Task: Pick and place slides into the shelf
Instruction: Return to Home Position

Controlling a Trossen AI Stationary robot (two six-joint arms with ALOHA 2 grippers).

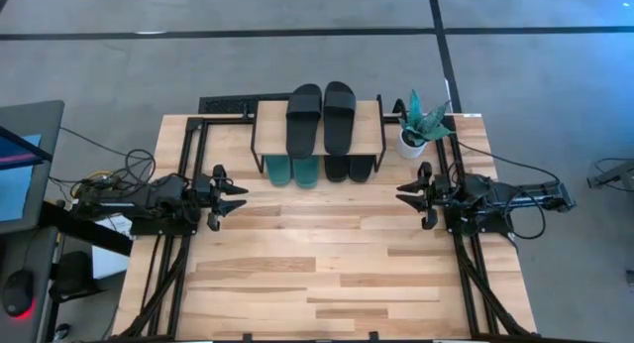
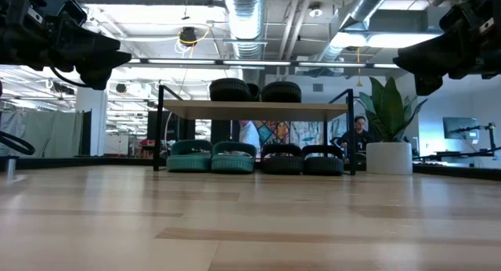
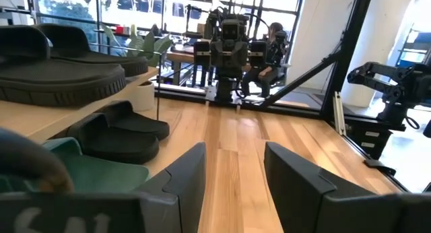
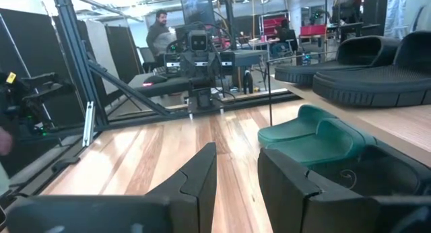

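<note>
The left jaws are open with a gap between them and hold nothing. The right jaws are just the same, open and empty.

The shelf (image 1: 267, 125) stands at the far side of the bench (image 1: 327, 274). On its wood top lie the top black slides (image 1: 322, 118), side by side. Under it, on the bench, four more sit in a row. The green slides (image 1: 292, 170) are on the left and the lower black slides (image 1: 349, 168) are on the right. A plant in a white pot (image 1: 413, 140) stands just beside the shelf's right end.

The left arm (image 1: 163, 199) is folded at the bench's left edge and points inward. The right arm (image 1: 490, 199) is folded at the right edge, facing it. Both are up off the bench and touch no slide.
</note>
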